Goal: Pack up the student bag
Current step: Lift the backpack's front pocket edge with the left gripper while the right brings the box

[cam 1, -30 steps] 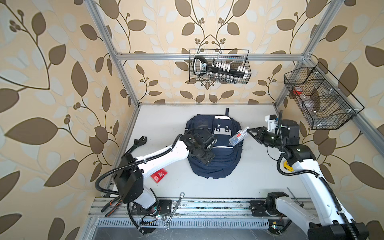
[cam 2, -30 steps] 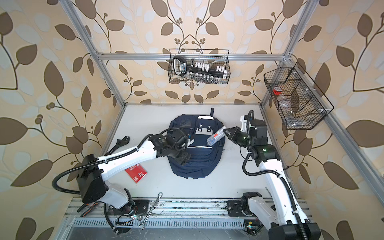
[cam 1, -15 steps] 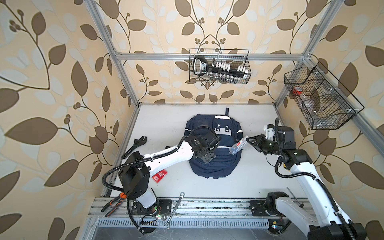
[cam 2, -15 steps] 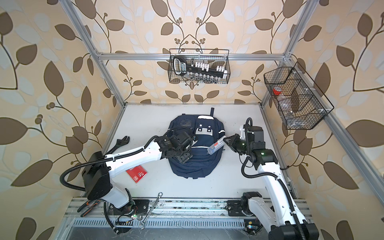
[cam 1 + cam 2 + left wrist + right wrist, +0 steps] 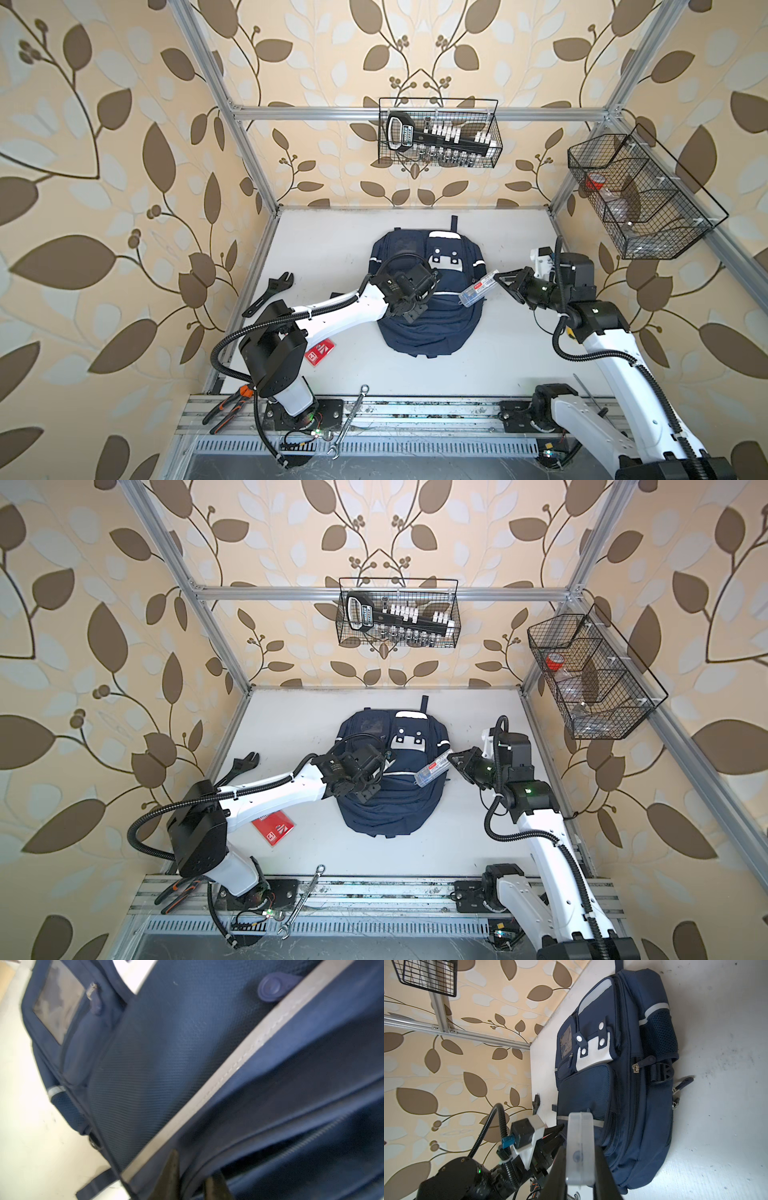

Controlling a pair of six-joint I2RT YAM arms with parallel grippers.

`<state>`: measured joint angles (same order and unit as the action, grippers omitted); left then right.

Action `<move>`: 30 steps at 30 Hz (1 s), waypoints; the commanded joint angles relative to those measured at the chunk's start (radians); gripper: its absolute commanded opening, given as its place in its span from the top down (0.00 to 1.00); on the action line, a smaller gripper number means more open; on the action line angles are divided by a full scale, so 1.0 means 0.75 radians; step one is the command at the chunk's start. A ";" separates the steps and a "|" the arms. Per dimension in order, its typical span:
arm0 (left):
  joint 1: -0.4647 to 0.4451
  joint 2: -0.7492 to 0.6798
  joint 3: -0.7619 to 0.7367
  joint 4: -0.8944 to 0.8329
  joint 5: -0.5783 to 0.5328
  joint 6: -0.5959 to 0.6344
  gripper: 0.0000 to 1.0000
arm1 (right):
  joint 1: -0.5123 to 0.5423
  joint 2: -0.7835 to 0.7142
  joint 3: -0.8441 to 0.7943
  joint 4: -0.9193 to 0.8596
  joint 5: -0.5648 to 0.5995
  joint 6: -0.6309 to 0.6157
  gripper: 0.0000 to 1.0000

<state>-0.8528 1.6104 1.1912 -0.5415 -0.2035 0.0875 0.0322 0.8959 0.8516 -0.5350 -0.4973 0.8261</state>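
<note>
Student bag [image 5: 428, 332] lies flat mid-table [image 5: 332, 249], face up. Its long axis runs from the back wall [image 5: 415, 187] to the front rail [image 5: 415, 409], with the handle end toward the wall. We see the left gripper [image 5: 194, 1183] down on it, much the nearer of the two. That view is blurred, but the jaws seem clenched on the lip of a front pocket [image 5: 301, 1142]. The right gripper [image 5: 501, 279] grasps a clear case [image 5: 478, 287] by one end. From there the student bag lies toward the left arm. The case's long axis points across at that pocket, its free end over the bag's edge.
</note>
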 commanded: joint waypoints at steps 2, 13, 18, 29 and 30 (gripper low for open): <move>0.067 0.026 0.101 0.046 0.027 -0.001 1.00 | -0.002 -0.034 0.042 -0.016 -0.007 0.011 1.00; 0.133 0.004 0.401 -0.013 0.219 -0.347 1.00 | 0.004 -0.171 -0.082 0.033 0.007 0.115 1.00; 0.140 0.025 0.517 0.002 0.086 -0.453 1.00 | 0.075 -0.231 -0.190 0.135 0.049 0.265 1.00; 0.257 0.037 0.548 0.017 0.489 -0.888 1.00 | 0.479 -0.125 -0.237 0.329 0.380 0.437 1.00; 0.258 0.026 0.534 0.028 0.497 -0.906 1.00 | 0.493 -0.111 -0.240 0.354 0.402 0.450 1.00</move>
<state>-0.6659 1.7000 1.5818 -0.6563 0.0799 -0.4355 0.3790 0.7959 0.6750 -0.3534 -0.3019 1.1015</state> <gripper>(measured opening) 0.065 0.160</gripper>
